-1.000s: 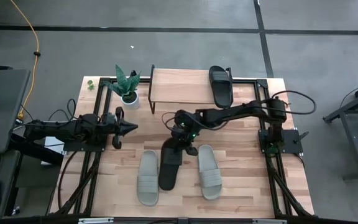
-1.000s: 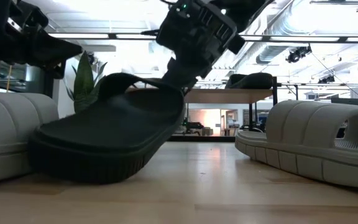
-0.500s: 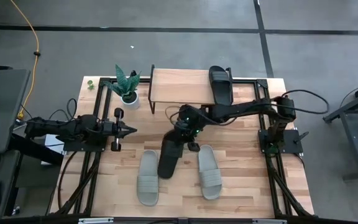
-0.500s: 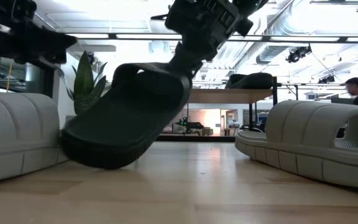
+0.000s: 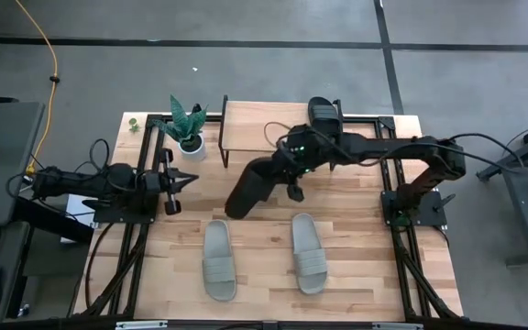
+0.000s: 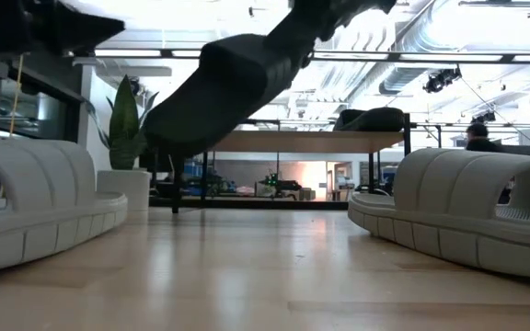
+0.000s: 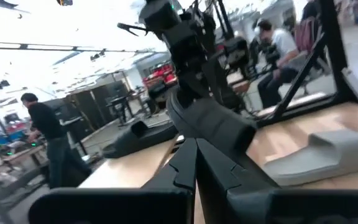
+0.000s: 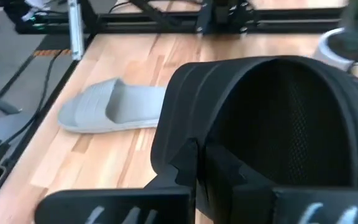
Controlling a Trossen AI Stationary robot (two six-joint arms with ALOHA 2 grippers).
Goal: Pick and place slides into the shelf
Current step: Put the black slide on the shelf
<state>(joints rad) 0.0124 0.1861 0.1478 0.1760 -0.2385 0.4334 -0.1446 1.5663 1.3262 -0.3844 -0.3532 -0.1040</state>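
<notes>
Slides (image 5: 218, 272) in pale grey-green lie side by side on the worktop (image 5: 365, 275), nearest. Beyond them, just before the shelf (image 5: 264, 126), the right claw (image 5: 291, 163) pinches a black slide (image 5: 250, 184), tilted clear of the wood. Left of the shelf waits the left claw (image 5: 186, 179), pressed together. Another black slide (image 5: 324, 122) rests on the shelf.

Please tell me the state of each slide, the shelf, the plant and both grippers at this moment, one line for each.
Carried black slide: lifted off the table, tilted, held by its strap.
Second black slide: lying on the shelf top.
Left grey-green slide: flat on the table.
Right grey-green slide: flat on the table.
Shelf: upright, holds one slide.
Potted plant: upright.
Right gripper: shut on the carried slide.
Left gripper: shut, empty.
</notes>
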